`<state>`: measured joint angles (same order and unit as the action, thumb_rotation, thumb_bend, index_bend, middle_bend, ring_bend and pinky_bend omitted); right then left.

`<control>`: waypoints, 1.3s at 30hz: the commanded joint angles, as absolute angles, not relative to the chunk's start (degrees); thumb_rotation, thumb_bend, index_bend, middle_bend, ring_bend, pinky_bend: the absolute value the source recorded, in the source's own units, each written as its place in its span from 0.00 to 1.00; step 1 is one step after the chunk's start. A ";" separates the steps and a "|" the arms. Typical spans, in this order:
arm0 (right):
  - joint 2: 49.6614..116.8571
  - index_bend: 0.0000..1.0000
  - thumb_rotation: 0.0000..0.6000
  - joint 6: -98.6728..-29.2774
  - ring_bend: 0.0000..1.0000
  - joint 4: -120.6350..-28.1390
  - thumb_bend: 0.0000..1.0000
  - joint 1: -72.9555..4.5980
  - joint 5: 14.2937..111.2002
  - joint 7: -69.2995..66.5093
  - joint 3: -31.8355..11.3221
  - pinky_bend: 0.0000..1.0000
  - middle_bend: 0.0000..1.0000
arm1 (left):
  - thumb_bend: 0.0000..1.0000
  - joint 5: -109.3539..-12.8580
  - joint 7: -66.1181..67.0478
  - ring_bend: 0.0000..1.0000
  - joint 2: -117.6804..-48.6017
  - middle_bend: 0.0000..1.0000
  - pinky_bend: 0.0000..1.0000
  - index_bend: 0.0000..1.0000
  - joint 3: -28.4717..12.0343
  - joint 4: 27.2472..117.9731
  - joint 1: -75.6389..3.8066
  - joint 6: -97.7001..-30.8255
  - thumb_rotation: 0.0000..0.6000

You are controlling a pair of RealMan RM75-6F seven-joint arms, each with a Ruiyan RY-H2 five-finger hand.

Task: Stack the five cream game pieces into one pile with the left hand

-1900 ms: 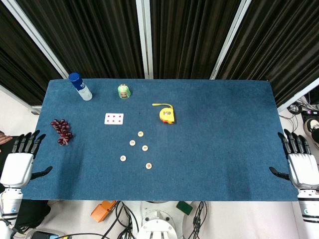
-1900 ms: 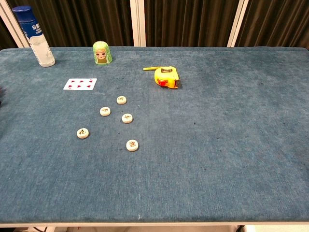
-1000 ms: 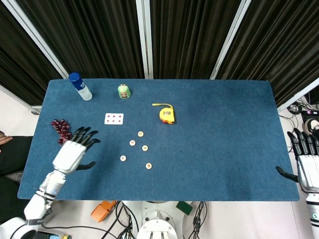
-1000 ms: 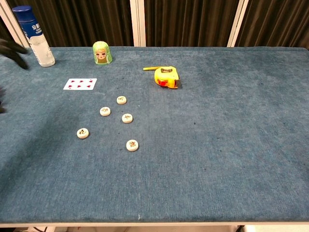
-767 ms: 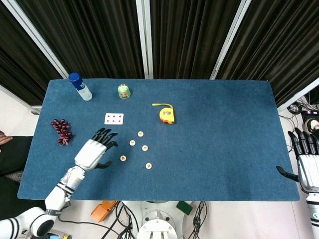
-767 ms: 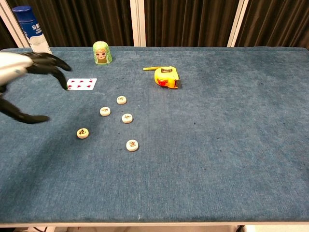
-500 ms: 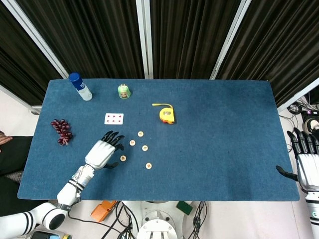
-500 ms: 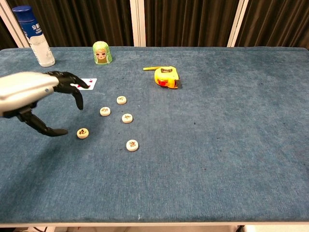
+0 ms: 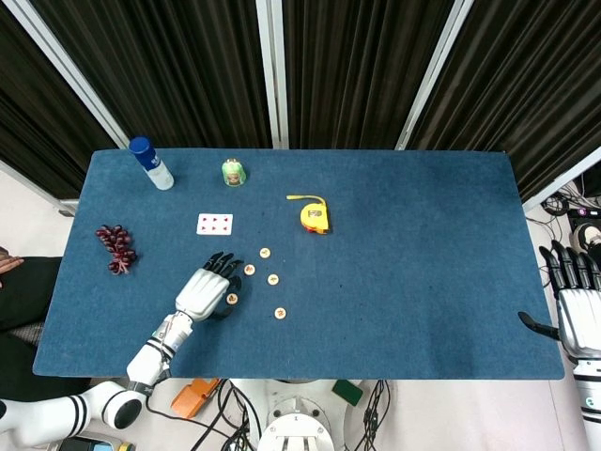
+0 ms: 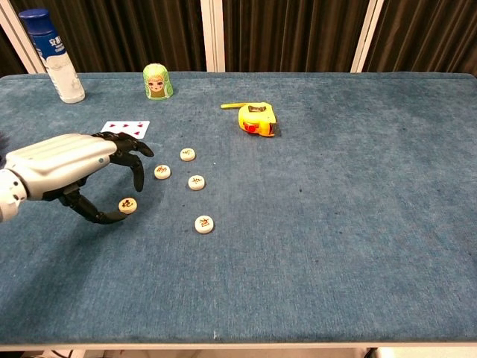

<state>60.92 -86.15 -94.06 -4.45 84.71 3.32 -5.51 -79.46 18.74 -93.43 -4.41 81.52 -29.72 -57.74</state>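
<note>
Left hand [image 10: 71, 168] over nearest-left piece [image 10: 128, 204], fingers spread, holding nothing. Pieces [image 9: 272, 279] likely light, stiff, thin: pinch opposite rim edges. Right hand [image 9: 575, 305] spread, idle.

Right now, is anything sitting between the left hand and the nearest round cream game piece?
Nothing visible. The left hand arches over the nearest round cream game piece, thumb tip right beside it. Only bare blue felt table lies between them.

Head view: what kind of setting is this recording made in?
Probably a lab or test bench: a table covered in blue cloth, black curtains behind it, loose cables on the floor at its near edge.
</note>
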 commanded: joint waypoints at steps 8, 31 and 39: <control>61.10 0.00 1.00 -86.02 0.00 -93.97 0.17 -4.50 84.64 3.41 -5.51 0.09 0.04 | 0.29 -77.90 19.01 0.00 -94.23 0.11 0.00 0.45 -4.21 80.54 -30.52 -57.17 1.00; 61.13 0.00 1.00 -85.69 0.00 -94.15 0.17 -4.54 84.29 3.81 -5.46 0.09 0.04 | 0.40 -76.63 18.87 0.00 -93.84 0.11 0.00 0.52 -3.58 80.20 -31.01 -58.19 1.00; 61.16 0.00 1.00 -86.08 0.00 -94.09 0.17 -4.45 84.56 3.68 -5.50 0.09 0.04 | 0.39 -76.29 18.43 0.00 -93.23 0.11 0.00 0.52 -6.78 82.46 -33.03 -58.87 1.00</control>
<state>61.16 -86.07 -94.09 -4.46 84.55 3.68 -5.50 -76.56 18.39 -93.23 -6.18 82.13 -32.51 -58.95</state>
